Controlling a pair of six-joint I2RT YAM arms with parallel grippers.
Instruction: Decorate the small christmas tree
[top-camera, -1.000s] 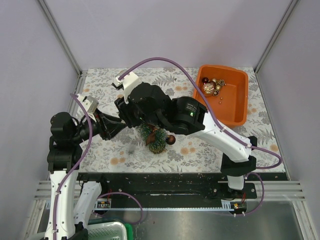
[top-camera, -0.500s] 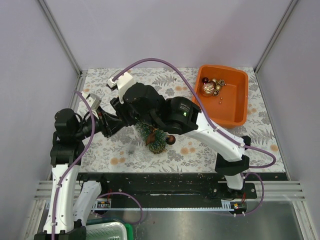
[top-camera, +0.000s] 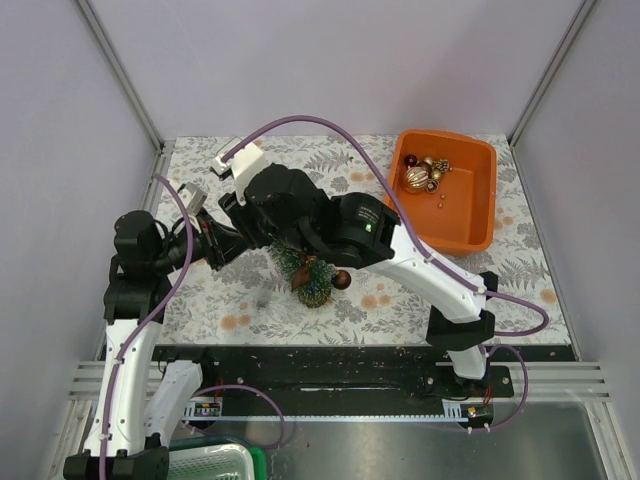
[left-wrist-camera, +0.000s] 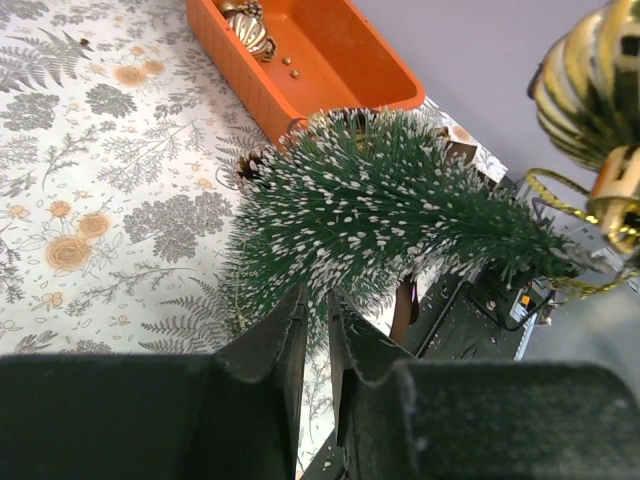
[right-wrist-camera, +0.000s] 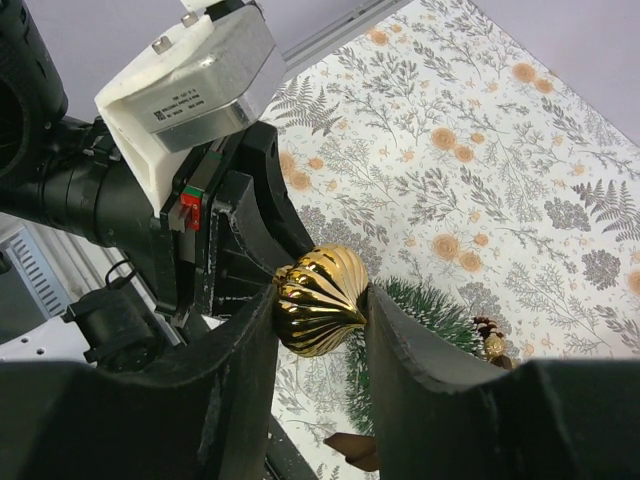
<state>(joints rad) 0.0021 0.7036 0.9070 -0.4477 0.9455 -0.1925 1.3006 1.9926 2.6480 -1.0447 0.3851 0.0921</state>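
tree (top-camera: 312, 281) left of tray (top-camera: 466, 205), baubles (top-camera: 421, 174) in tray

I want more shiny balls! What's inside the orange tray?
The tray holds gold and dark red ornaments piled in one corner, plus beads. Anything beneath the pile is hidden.

From the top camera we are looking down, from high behind the near edge, over the whole white fern-printed tablecloth (top-camera: 400, 305). Of the wrist cameras, only the left is looking from very near at the small dark green frosted bottle-brush tree (left-wrist-camera: 400, 210). The left one is sharing the orange rectangular plastic tray (left-wrist-camera: 340, 60) with the top view.
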